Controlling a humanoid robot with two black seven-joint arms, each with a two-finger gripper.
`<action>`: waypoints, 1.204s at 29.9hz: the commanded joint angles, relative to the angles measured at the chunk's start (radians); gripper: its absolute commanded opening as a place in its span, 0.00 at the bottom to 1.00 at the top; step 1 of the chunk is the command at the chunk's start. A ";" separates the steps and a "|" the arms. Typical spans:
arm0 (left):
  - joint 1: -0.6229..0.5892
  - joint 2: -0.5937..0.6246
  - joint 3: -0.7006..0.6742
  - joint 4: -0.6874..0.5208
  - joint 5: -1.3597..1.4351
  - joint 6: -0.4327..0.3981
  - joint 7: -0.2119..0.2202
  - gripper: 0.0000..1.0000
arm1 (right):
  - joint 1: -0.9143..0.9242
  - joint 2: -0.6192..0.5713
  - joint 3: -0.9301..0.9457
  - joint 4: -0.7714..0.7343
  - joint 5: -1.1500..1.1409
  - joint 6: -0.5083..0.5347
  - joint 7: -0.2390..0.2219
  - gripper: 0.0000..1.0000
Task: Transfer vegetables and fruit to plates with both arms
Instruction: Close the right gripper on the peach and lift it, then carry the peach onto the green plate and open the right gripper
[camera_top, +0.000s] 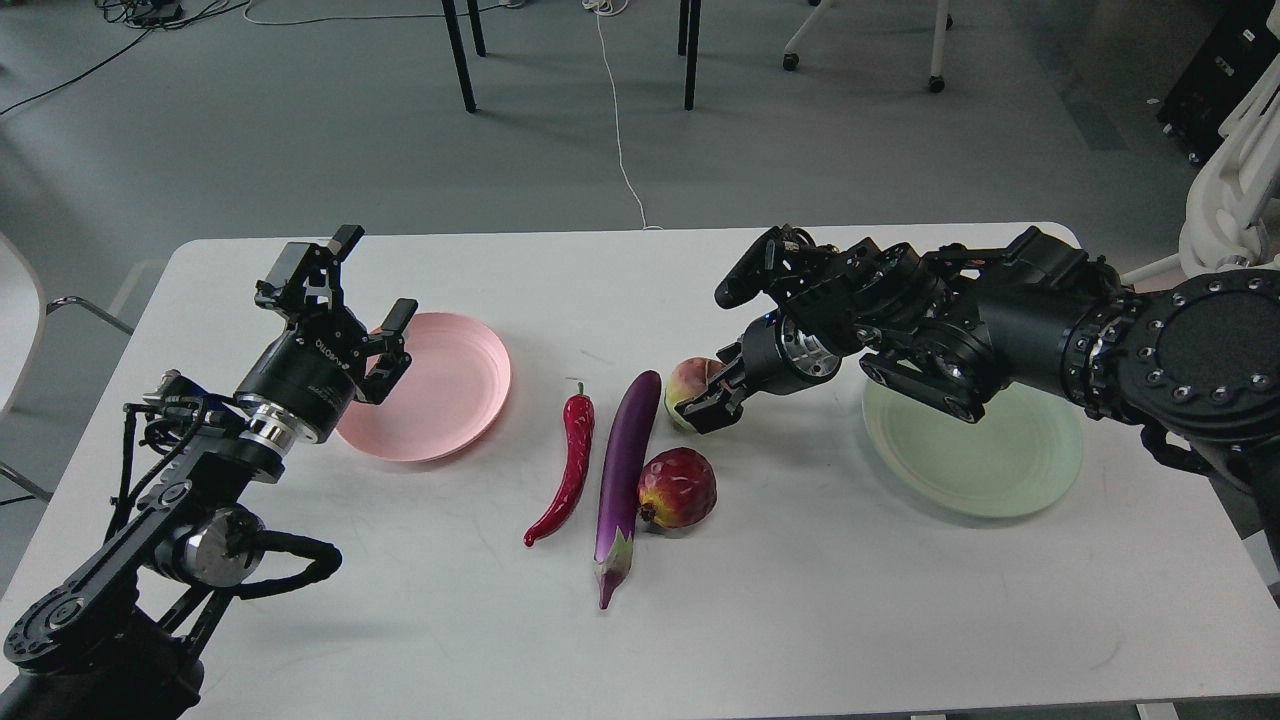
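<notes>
The right claw (712, 392) closes around the round, blushed peach (690, 385), just right of the glossy purple eggplant (625, 470). The ribbed red pomegranate (680, 488) touches the eggplant's right; the curved chili (566, 470) lies left. The left claw (372, 300), spread and empty, hovers over the smooth pink plate (450, 385). A ringed green plate (990, 460) sits far right.

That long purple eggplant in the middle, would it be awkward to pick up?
Probably a little. The eggplant has glossy skin, so the fingers may slip on it. It is long and slender, so gripped near one end it would likely tilt. Pushed sideways, it might roll into the chili or pomegranate.
</notes>
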 joint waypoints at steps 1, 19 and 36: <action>0.000 0.001 0.000 -0.002 0.000 0.000 0.001 1.00 | 0.008 0.000 -0.010 0.008 0.004 0.001 0.000 0.47; 0.000 -0.004 0.001 -0.031 0.001 0.000 0.001 1.00 | 0.215 -0.546 -0.023 0.301 -0.186 0.003 0.000 0.47; 0.000 -0.005 0.001 -0.037 0.001 0.000 0.001 1.00 | 0.005 -0.606 -0.028 0.189 -0.245 -0.108 0.000 0.49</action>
